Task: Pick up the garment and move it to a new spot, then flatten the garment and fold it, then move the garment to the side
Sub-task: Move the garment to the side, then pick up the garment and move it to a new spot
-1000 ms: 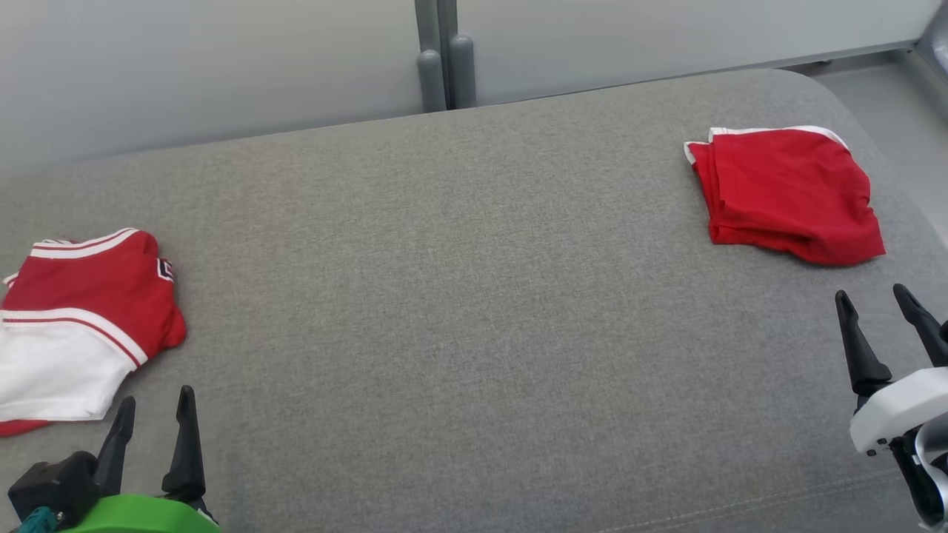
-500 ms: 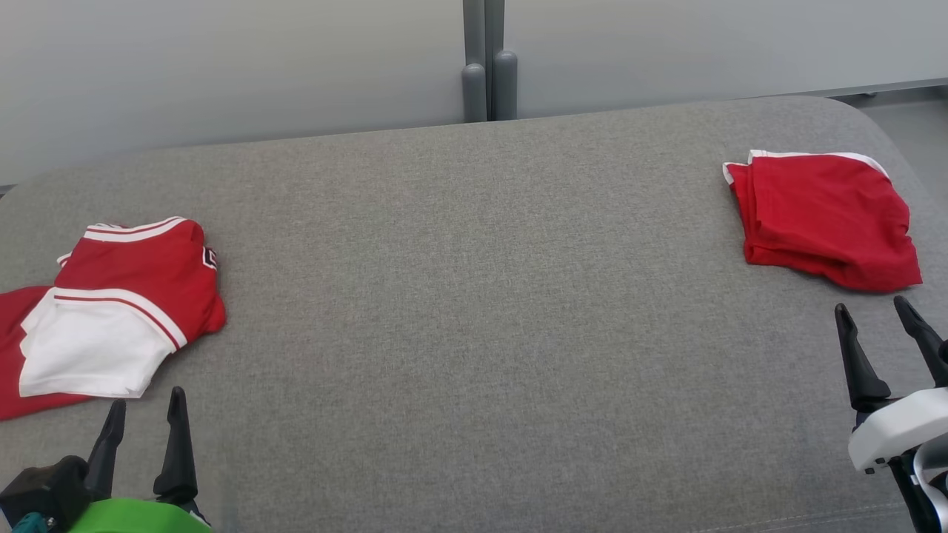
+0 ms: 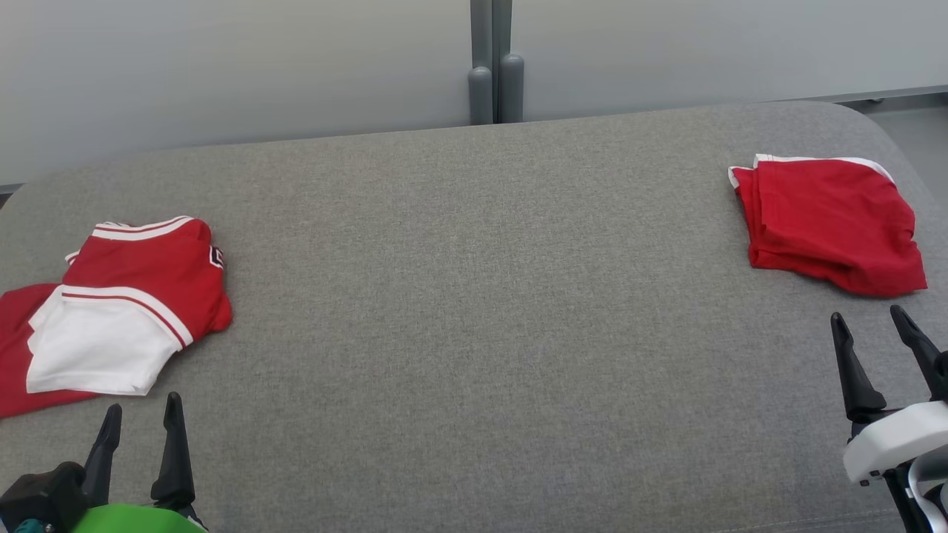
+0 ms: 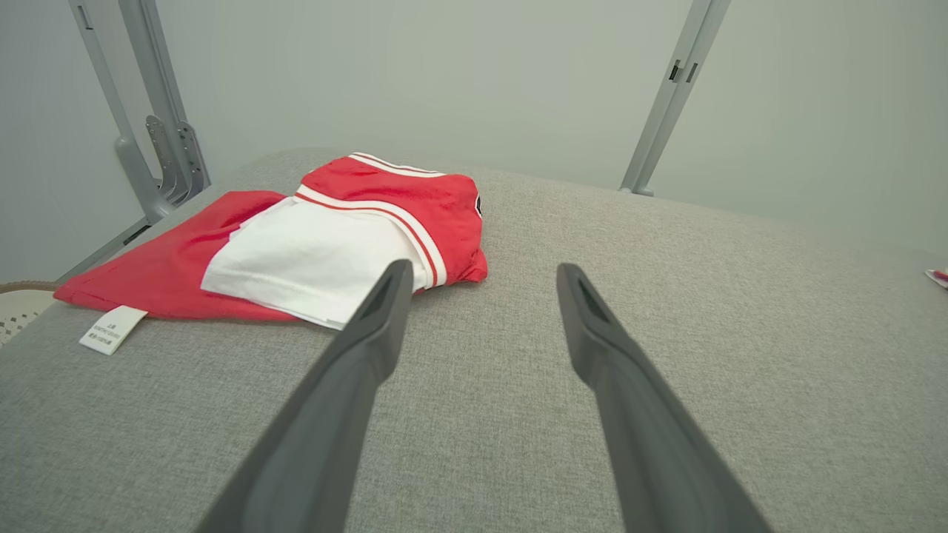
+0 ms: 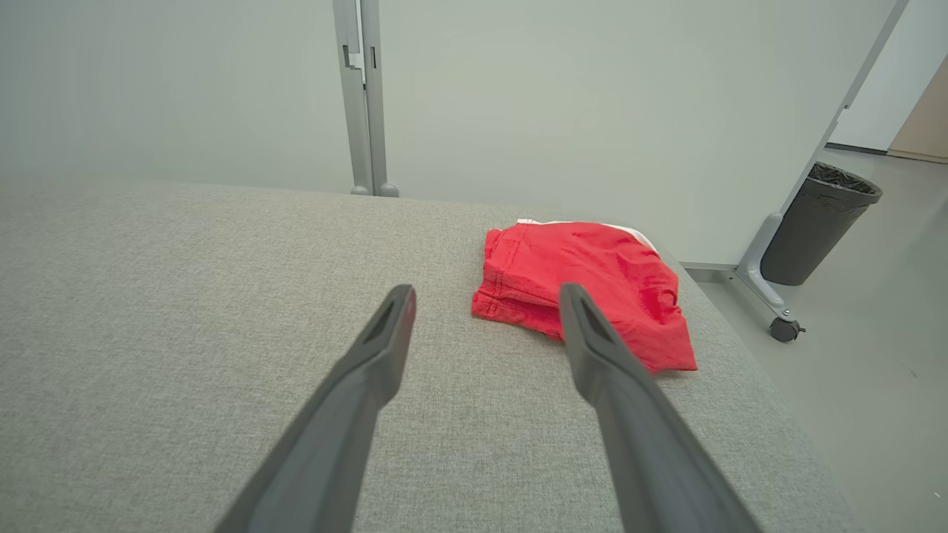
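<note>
A red and white garment [image 3: 126,303] lies loosely folded at the left of the grey padded surface [image 3: 474,296]; in the left wrist view this garment [image 4: 348,229] sits just ahead and left of the fingers. A second, all-red folded garment [image 3: 829,222] with a white edge lies at the far right. My left gripper [image 3: 144,403] stands open and empty, just short of the red and white garment. My right gripper [image 3: 867,314] is open and empty, close below the red garment [image 5: 585,274]. Both gripper gaps, left [image 4: 483,268] and right [image 5: 486,289], hold nothing.
A grey post [image 3: 495,74] and pale wall panels stand behind the surface. A white label [image 4: 111,329] hangs from the left garment near the surface's edge. Off the right edge, a dark bin [image 5: 818,222] stands on the floor beside a wheeled frame.
The head camera has turned, so the whole picture has shifted right and down. Both grippers stay open and empty, and neither garment has moved on the surface.
</note>
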### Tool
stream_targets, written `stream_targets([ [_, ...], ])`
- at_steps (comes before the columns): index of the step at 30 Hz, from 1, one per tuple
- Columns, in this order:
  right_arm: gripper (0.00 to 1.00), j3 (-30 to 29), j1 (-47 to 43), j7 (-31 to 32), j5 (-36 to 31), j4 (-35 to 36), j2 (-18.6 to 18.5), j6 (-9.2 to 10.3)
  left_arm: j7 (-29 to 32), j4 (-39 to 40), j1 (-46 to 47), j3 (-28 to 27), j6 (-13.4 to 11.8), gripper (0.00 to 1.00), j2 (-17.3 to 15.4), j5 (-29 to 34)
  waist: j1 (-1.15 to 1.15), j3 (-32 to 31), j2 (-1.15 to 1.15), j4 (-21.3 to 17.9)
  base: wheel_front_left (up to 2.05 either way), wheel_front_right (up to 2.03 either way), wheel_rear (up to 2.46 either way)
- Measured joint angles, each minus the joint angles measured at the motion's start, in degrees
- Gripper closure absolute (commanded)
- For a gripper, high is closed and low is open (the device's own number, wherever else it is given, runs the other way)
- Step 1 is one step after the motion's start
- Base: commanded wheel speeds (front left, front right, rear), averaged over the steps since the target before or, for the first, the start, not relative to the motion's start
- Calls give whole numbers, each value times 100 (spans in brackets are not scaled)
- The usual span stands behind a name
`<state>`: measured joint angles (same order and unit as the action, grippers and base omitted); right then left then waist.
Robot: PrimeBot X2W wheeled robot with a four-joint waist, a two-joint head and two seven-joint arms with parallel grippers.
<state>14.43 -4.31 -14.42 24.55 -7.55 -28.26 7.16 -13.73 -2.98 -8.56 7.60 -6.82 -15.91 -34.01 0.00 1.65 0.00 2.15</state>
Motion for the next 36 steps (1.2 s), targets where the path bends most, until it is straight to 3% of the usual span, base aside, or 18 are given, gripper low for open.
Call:
stream_targets([
  [12, 0, -189, -271, 0, -97, 71, 142, 0, -1, 1, -1, 43, 29, 0, 3, 26, 0, -45, 0, 60, 0, 0, 0],
  [22, 0, -10, -348, -1, -200, 140, 141, -23, -1, -25, -1, 134, 30, 0, 51, 54, 0, -82, 0, 511, 0, 0, 0],
  [36, 0, 681, 160, 0, -396, -65, 383, -546, -51, 36, -642, -542, 22, 0, 91, 54, 0, -266, 0, 1546, 0, 0, 0],
])
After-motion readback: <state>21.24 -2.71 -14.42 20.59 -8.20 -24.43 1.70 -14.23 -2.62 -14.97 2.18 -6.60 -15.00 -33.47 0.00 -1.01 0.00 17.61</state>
